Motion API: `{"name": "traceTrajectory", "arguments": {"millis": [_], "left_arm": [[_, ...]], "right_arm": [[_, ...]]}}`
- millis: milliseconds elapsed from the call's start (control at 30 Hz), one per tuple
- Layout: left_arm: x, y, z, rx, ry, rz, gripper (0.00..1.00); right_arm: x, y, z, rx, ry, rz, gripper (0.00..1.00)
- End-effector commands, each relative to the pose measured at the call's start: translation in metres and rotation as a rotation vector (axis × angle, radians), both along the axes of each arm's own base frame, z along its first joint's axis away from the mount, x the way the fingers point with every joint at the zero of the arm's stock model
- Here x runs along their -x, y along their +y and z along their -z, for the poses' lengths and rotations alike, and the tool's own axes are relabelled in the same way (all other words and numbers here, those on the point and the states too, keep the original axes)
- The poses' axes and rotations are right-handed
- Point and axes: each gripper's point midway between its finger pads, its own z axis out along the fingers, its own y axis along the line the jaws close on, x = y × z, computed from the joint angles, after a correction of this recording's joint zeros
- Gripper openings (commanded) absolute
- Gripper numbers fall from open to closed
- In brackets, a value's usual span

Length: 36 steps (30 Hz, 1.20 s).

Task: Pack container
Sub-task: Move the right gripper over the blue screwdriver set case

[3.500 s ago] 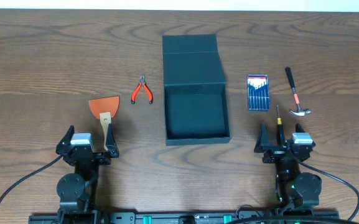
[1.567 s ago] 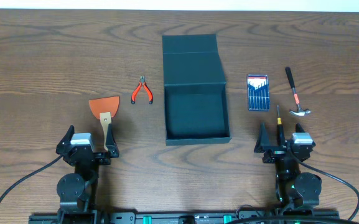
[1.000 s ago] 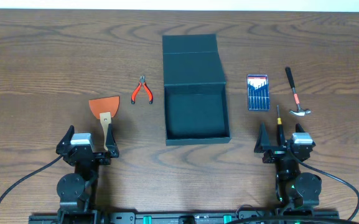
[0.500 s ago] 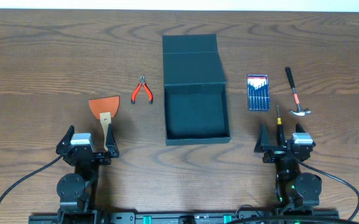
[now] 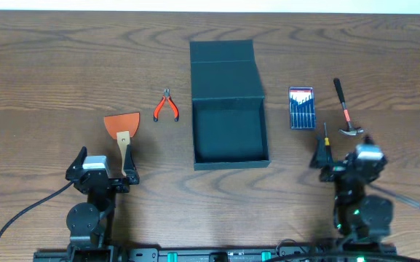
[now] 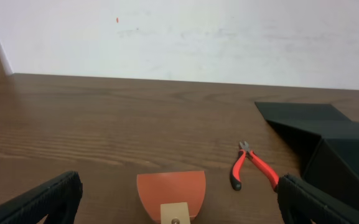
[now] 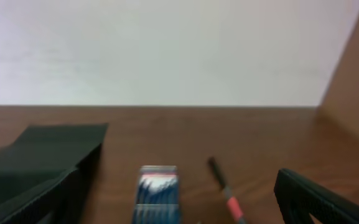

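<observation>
Where the tabletop's (image 5: 49, 58) middle lies, the container (image 5: 229, 135) stands: dark teal-green, matte, rectangular, mouth upward. Its hinged lid (image 5: 224, 71) is thrown back flat toward the far edge. Inside, only its own dark floor shows.

Left of the container, toward the far side: red-handled pliers (image 5: 167, 106), jaws pointing to the far edge, near the container's wall but apart from it.

Nearer the left front: scraper (image 5: 122, 125), orange blade, pale handle running toward the near edge, its end just beside the left gripper (image 5: 104, 166).

Right of the container: blue-cased screwdriver set (image 5: 301, 108), lying flat, near the container and clear of it.

Further right: small hammer (image 5: 346, 113), black and red shaft, steel head toward the near edge.

Between the set and the near edge: single screwdriver (image 5: 325, 142), black handle, just beside the right gripper (image 5: 344, 155).

Left gripper: at the near edge, left side, fingers (image 6: 42, 199) spread wide, gripping nothing; the scraper handle shows low between them in the wrist view.

Right gripper: at the near edge, right side, fingers (image 7: 322, 199) spread wide, gripping nothing; the wrist view is blurred.

Surface: brown wood-grain tabletop. Black cables (image 5: 20, 218) trail from both arm bases along the near edge.

Room: plain pale wall (image 6: 198, 31) behind the far edge.
</observation>
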Motion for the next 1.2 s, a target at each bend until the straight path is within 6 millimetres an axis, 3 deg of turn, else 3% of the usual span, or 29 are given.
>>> {"name": "traceTrajectory", "arguments": {"millis": [0, 167, 333, 567, 800, 1033, 1167], "left_arm": [[0.001, 0.001, 0.018, -0.015, 0.057, -0.004, 0.98], [0.001, 0.001, 0.017, -0.015, 0.056, -0.004, 0.99], [0.001, 0.001, 0.017, -0.015, 0.056, -0.004, 0.99], [0.001, 0.001, 0.017, -0.015, 0.056, -0.004, 0.99], [0.001, 0.001, 0.018, -0.015, 0.057, -0.004, 0.99], [0.001, 0.001, 0.017, -0.015, 0.056, -0.004, 0.99], [0.001, 0.001, 0.018, -0.015, 0.057, -0.004, 0.99]], "right_arm": [[-0.015, -0.014, -0.041, 0.095, 0.046, 0.059, 0.99], [-0.067, -0.015, -0.066, 0.092, 0.31, 0.017, 0.99], [-0.112, -0.008, -0.059, 0.055, 0.628, -0.051, 0.99], [-0.147, -0.002, 0.003, 0.005, 0.925, -0.109, 0.99], [-0.157, 0.01, 0.053, -0.085, 1.057, -0.154, 0.99], [-0.172, 0.007, 0.1, -0.095, 1.14, -0.143, 0.99], [-0.173, -0.007, 0.135, -0.127, 1.217, -0.018, 0.99]]}}
